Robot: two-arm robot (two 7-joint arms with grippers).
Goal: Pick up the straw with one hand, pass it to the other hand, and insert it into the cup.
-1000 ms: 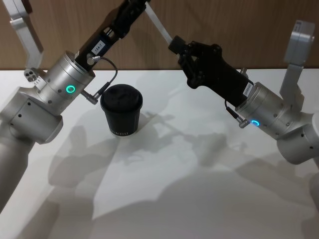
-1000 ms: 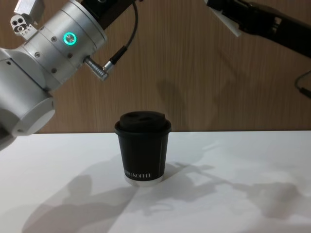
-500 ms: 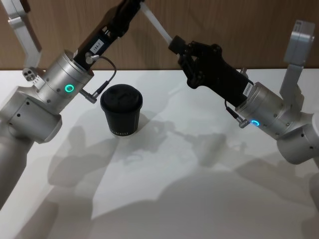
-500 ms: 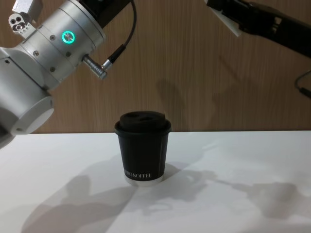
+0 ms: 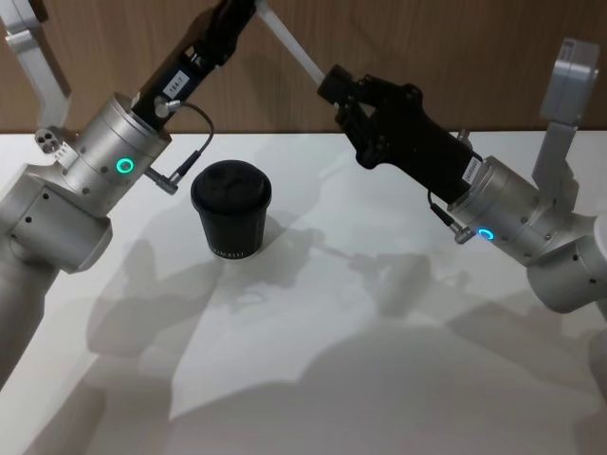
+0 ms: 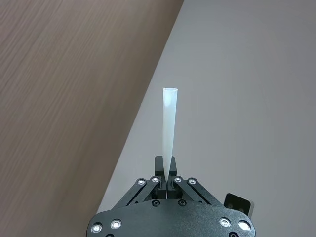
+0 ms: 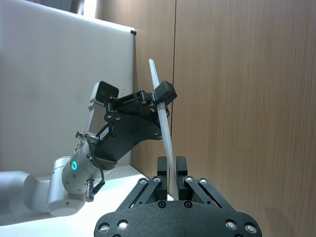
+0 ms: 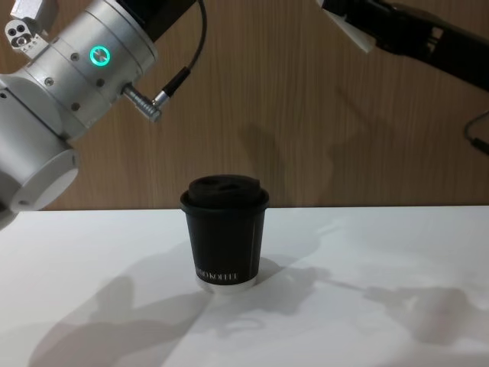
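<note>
One straw point(image 5: 289, 40) spans two raised grippers, high above the white table point(image 5: 379, 360). The left gripper point(image 6: 166, 180) pinches it with fingers closed tight, and the right gripper point(image 7: 171, 170) grips its other end between narrowly set fingers. One lidded black cup point(image 5: 230, 213) stands upright on the table below, nearer the left arm.

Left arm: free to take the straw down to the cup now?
Probably not yet: the left gripper is shut on the straw, but its other end sits in the right gripper. The cup itself looks unobstructed from above.
</note>
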